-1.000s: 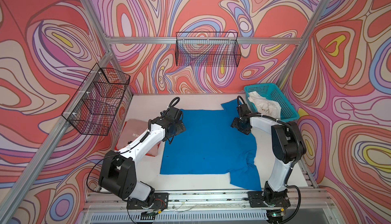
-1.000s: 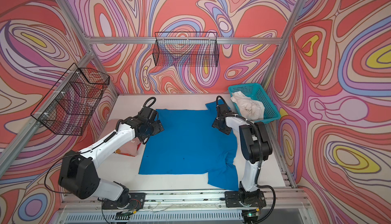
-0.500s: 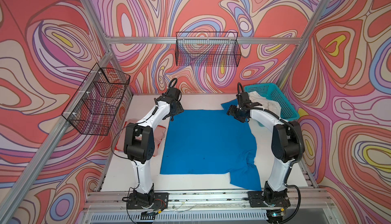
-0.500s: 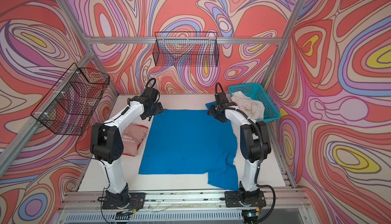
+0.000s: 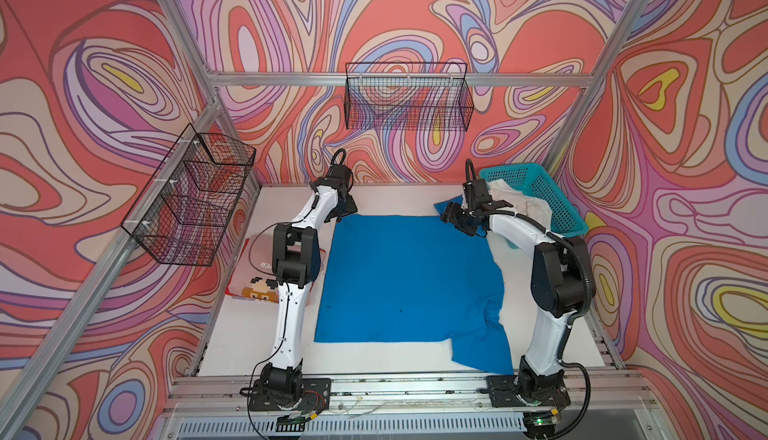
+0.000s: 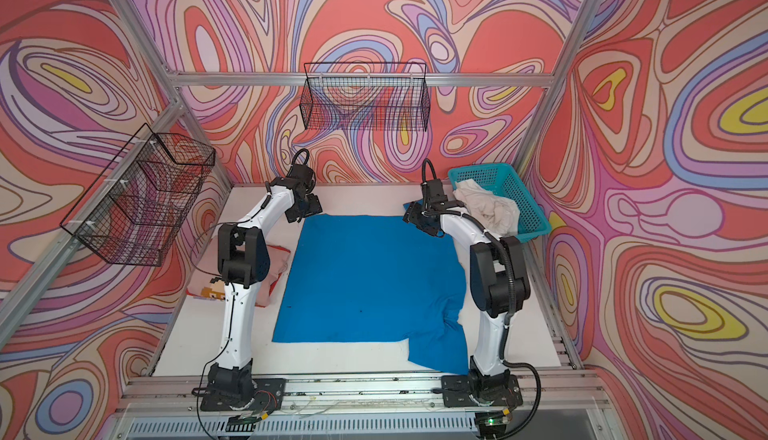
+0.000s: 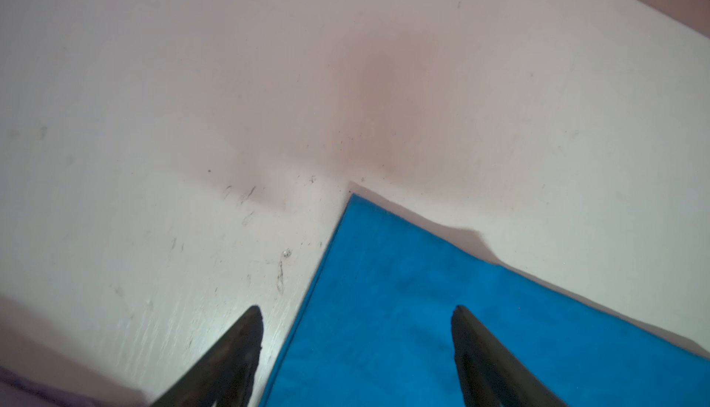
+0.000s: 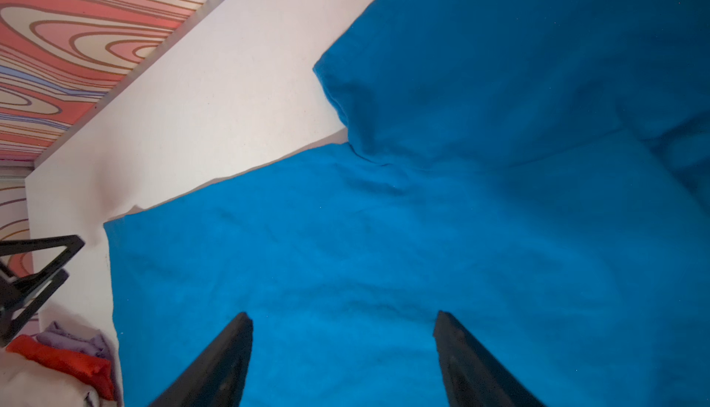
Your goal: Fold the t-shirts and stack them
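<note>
The blue t-shirt (image 5: 407, 280) (image 6: 370, 280) is spread flat in the middle of the white counter (image 5: 374, 359) (image 6: 332, 355). One sleeve is seen sticking out at its near right corner, and another is bunched at its far right corner.

The left claw (image 5: 347, 209) (image 6: 307, 209) is placed at the far left corner of the blue t-shirt. In the left wrist view its two fingers (image 7: 249, 332) are seen well apart, with nothing held between them. One finger is over the bare counter and the other over the blue cloth (image 7: 422, 328), so the left edge of the shirt runs between them.

The right claw (image 5: 457, 220) (image 6: 417, 218) is placed at the far right corner of the blue t-shirt, beside the bunched sleeve. In the right wrist view this claw (image 8: 343, 315) is also seen wide open, both fingers over the blue cloth (image 8: 384, 232), and nothing is gripped. The tips do not touch the cloth.

The pink t-shirt (image 5: 249, 276) (image 6: 276, 261) is lying folded to the left of the blue t-shirt, partly hidden by the left arm. The off-white t-shirt (image 5: 528, 205) (image 6: 486, 205) is heaped in a teal basket (image 5: 557, 201) (image 6: 523, 197), which stands past the far right corner of the blue t-shirt.
</note>
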You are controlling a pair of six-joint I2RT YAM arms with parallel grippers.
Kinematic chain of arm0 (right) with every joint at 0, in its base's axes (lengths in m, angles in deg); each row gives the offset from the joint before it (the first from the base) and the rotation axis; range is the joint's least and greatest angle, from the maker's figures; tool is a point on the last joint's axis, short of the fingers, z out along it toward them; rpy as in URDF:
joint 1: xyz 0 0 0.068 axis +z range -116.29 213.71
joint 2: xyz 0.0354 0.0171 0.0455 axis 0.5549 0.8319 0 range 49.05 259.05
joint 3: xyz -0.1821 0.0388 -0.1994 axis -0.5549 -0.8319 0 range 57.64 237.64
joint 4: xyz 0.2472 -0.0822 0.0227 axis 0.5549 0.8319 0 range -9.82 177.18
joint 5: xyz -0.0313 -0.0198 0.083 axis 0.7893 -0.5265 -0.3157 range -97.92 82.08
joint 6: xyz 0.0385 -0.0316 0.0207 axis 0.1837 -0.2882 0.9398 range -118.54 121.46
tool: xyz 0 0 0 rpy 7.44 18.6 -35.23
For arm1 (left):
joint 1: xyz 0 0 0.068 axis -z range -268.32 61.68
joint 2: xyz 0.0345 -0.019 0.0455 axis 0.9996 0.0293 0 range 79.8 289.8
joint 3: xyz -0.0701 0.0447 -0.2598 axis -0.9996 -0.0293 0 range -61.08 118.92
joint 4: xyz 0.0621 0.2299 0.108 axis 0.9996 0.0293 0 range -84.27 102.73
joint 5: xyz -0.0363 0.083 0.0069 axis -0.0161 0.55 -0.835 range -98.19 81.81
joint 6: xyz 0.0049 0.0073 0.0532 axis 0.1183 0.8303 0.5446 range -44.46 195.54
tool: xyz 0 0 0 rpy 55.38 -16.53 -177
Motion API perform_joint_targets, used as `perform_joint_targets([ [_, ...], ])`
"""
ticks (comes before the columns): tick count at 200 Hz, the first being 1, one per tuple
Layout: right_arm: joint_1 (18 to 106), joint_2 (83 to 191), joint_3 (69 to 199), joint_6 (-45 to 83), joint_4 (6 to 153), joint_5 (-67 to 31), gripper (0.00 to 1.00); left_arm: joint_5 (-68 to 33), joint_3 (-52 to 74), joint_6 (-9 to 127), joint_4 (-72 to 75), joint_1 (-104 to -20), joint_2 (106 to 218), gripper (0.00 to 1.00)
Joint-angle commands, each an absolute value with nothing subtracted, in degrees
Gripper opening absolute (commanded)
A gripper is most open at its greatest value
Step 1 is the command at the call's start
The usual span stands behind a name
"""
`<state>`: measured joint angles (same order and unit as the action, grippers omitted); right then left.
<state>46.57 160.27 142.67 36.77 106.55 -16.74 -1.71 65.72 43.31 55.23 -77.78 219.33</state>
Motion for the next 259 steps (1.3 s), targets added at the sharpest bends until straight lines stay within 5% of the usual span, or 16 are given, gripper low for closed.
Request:
perform_joint_targets([
  [1, 47.39, 156.78, 141.02, 35.69, 103.41, -18.73, 0.78, -2.84, 70.09, 47.69, 58.23, -78.17, 222.71, 0.78],
  [118, 47.66, 153.20, 139.39, 36.42, 101.24, -18.90, 0.76, -9.18, 81.88, 50.95, 59.94, -80.68, 233.81, 0.60],
  [259, 47.59, 159.68, 146.98, 37.26, 106.23, -13.14, 0.75, -12.50, 77.78, 51.30, 59.23, -81.18, 232.08, 0.00],
])
